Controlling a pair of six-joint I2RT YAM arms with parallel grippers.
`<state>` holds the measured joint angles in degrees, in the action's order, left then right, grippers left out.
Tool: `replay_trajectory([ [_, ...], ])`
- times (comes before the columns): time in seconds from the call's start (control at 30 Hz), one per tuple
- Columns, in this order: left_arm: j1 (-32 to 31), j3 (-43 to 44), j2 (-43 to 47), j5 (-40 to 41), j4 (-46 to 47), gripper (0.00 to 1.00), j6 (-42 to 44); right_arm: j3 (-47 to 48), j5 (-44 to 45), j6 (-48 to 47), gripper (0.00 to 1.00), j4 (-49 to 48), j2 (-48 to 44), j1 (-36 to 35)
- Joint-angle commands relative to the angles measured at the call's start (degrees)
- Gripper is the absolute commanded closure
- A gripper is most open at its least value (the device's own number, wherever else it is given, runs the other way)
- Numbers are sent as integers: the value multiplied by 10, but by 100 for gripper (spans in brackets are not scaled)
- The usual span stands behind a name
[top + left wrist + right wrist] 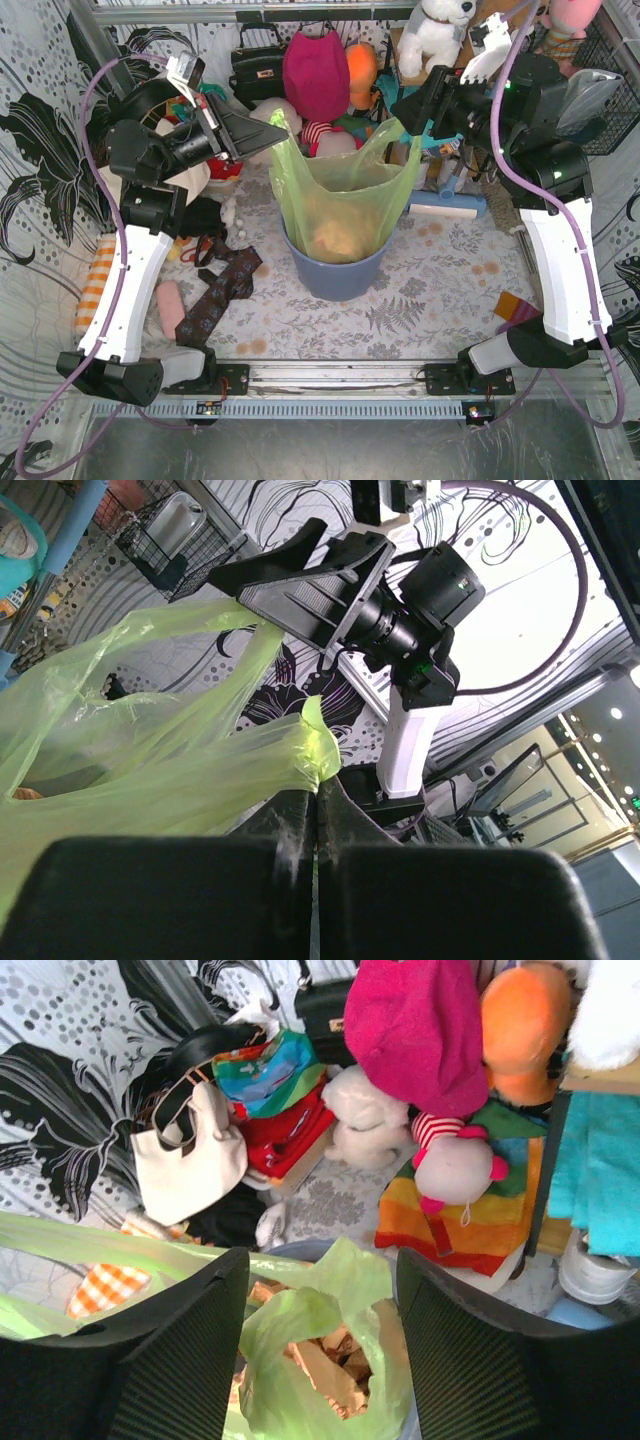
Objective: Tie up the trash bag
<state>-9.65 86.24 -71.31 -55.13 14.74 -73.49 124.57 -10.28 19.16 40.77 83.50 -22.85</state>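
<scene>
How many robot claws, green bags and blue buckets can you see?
Grippers: 2 (left gripper, right gripper)
Green trash bag: 1
Blue-grey bin: 1
Total: 4

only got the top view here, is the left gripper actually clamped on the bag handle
Observer: Yes. The left wrist view shows the left gripper shut on a twisted tip of the trash bag.
Operator: and the right one
Observer: In the right wrist view the right gripper is open, with bag plastic between its fingers but not pinched.
Operator: whats in the bag
Observer: Crumpled brown paper, seen down through the open mouth.
</scene>
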Motion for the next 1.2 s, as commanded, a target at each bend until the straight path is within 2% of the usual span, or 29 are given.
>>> replay_trajectory([
  [0.0,3,-15,29,-16,15,97,27,22,-55,-5,37,24,-17,2],
  [0.17,3,-50,53,-32,2,81,33,75,-80,-15,36,121,-2,2],
  [0.37,3,-74,78,-50,-76,77,80,37,-76,-24,45,131,-22,2],
  [0.43,3,-71,82,-48,-82,66,83,42,-80,-27,45,136,-18,2],
  [0.53,3,-43,74,-31,-104,43,91,57,-78,-30,44,145,-5,2],
  [0.63,3,16,54,18,-180,34,133,72,-73,-34,44,148,7,2],
  [0.77,5,65,30,62,-220,27,151,96,-72,-35,43,154,23,2],
  [0.97,8,115,-2,89,-270,23,154,111,-65,-38,42,158,35,2],
  [1.1,10,101,-8,104,-276,22,138,109,-55,-41,43,164,35,2],
  [1.17,11,86,-8,106,-253,22,117,107,-48,-43,47,165,34,2],
])
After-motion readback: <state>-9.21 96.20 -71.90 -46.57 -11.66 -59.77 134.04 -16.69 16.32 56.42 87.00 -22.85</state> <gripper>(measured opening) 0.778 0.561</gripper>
